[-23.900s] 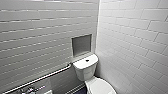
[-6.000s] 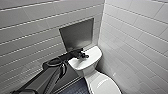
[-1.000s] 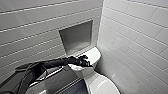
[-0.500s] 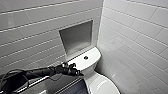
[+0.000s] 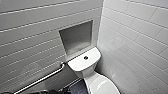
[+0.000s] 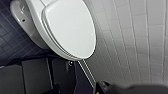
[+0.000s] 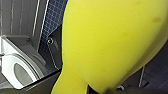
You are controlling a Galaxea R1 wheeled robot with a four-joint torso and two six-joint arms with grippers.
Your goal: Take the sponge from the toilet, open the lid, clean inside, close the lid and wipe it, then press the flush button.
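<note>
The yellow sponge (image 7: 112, 37) looms large and very close in the right wrist view, and my right gripper is shut on it. The white toilet (image 5: 85, 63) stands in the corner under a wall niche. Its small dark flush button (image 5: 85, 57) sits in the middle of the tank top. The white oval lid (image 6: 70, 27) lies closed over the bowl, and the left wrist view looks down on it from the front. The lid's top (image 5: 102, 86) also shows in the head view. My left gripper is shut with nothing in it.
A metal grab bar (image 5: 42, 79) runs along the tiled wall left of the toilet. A recessed niche (image 5: 76, 41) opens above the tank. White tiled walls close in on the right. Dark blue floor tiles (image 6: 12, 42) lie beside the bowl.
My left arm, stretched out to the tank top a second ago, has drawn back down and to the left, off the toilet. The lid stays closed.
</note>
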